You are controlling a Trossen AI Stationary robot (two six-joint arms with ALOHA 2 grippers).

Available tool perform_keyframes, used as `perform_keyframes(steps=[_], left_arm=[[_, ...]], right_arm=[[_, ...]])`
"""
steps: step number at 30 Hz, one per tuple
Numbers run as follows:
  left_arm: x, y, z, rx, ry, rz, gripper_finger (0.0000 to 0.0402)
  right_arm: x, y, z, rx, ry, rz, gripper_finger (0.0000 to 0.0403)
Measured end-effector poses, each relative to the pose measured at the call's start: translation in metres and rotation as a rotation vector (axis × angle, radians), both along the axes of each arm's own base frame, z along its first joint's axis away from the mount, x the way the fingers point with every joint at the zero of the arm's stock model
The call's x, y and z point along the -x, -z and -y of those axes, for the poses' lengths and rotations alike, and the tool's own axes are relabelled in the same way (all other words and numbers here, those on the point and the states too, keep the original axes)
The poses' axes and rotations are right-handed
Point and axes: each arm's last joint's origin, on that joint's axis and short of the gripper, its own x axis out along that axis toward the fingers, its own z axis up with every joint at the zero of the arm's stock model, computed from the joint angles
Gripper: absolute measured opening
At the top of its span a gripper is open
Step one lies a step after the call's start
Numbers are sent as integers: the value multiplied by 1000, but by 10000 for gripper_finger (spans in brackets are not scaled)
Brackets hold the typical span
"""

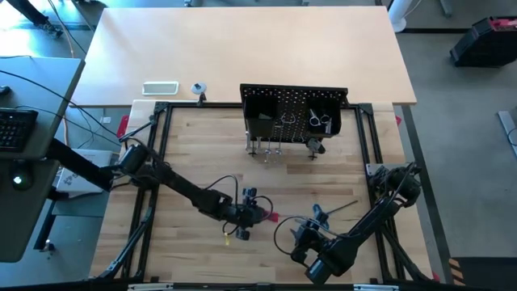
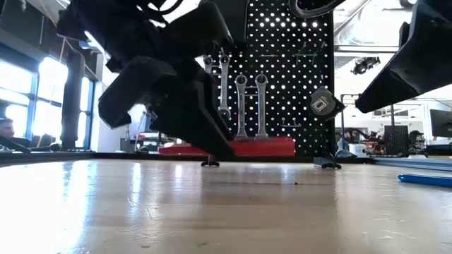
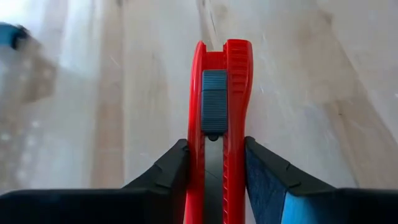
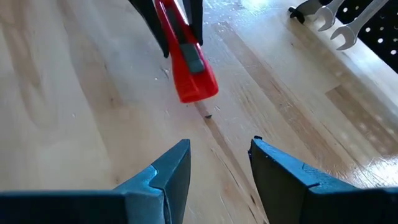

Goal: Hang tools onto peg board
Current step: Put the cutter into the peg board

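The left gripper (image 3: 214, 163) had its jaws clenched on the red-handled tool (image 3: 219, 93), low over the desk (image 1: 202, 145). The tool's long axis ran straight out ahead of the jaws, in line with them, its free end pointing away and its dark blue slider (image 3: 214, 107) facing the wrist camera. In the high view that gripper (image 1: 246, 212) sat near the middle of the desk's front half, with the red tool (image 1: 266, 215) poking out toward the right arm's side.

The peg board (image 1: 292, 109) stood well apart from the jaws, at the desk's far edge; slim silver wrenches (image 2: 242, 106) already hung on its face. By my reading, the coming move turned on that gap: the tool would have to be carried across and turned so its end met the board.

The right gripper (image 4: 219, 163) waited near the left one, jaws released and empty, aimed at the red tool (image 4: 186, 53) a little way ahead of them.

No brand, label or writing could be read on the tool or the board.
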Motion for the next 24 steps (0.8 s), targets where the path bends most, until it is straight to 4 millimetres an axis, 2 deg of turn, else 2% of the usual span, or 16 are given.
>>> perform_keyframes(steps=[11, 17, 24], left_arm=[[14, -40, 4, -139, -2, 82, 110], [22, -64, 4, -257, -33, 150, 110], [30, -95, 4, -427, -103, 263, 110]], right_arm=[[4, -5, -3, 62, -12, 83, 161], [5, -21, -1, 113, -9, 194, 161], [11, -48, 2, 150, 20, 389, 161]])
